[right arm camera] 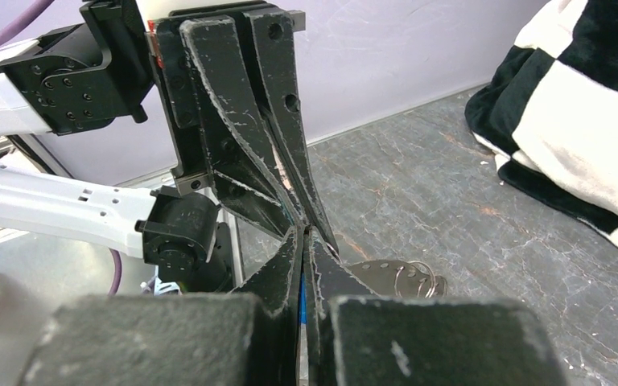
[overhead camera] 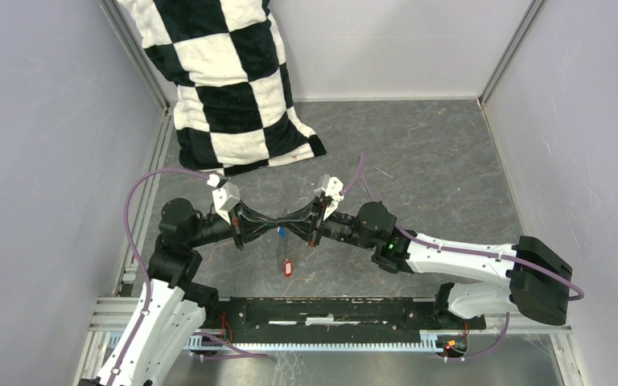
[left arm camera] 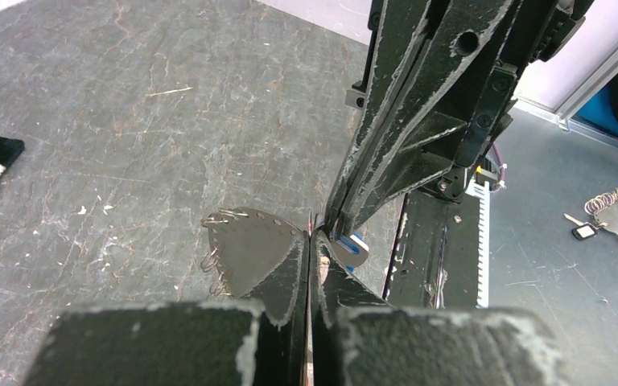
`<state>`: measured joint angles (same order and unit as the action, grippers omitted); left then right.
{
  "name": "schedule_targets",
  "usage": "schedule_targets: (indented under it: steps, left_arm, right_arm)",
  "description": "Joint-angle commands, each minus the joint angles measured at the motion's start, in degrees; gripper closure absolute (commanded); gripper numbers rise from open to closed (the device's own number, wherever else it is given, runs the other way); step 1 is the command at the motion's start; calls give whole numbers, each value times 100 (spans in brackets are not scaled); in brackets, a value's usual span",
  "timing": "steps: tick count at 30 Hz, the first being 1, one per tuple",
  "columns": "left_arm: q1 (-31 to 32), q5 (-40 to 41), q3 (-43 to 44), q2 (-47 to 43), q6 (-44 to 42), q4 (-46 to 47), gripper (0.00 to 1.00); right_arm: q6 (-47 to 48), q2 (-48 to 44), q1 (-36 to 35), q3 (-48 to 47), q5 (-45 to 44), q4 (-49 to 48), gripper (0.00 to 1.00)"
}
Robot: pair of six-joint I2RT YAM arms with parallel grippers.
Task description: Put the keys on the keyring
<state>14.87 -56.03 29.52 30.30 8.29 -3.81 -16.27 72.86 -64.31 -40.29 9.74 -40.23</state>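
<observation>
Two grippers meet tip to tip over the table [overhead camera: 426, 153], near its middle. The left gripper [overhead camera: 271, 219] has its two fingers pressed together, and the edge of the one keyring [left arm camera: 249, 251] goes in at their tips, so it seems pinched there. The right gripper [overhead camera: 290, 219] is clenched too. A blue strip shows between its fingers, which is the blue key [left arm camera: 353, 248]. There are two keys. The second one, the red key [overhead camera: 288, 266], sits at the low end of the keyring in the top view, apart from both grippers; if it is threaded on, I cannot tell. In the wrist views the keyring looks like a flat grey piece with a few small wire loops on its edge. One checkered pillow [overhead camera: 225, 80] lies at the far left corner.
</observation>
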Motion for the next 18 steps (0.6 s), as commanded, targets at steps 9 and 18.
schedule_targets:
  steps: [9, 18]
  left_arm:
    - [16, -99, 168, -169, 155, 561, 98]
    - [24, -149, 157, -185, 244, 676, 98]
  right_arm:
    - [12, -293, -29, 149, -870, -124, 99]
    - [-135, -396, -20, 320, -1067, -266, 99]
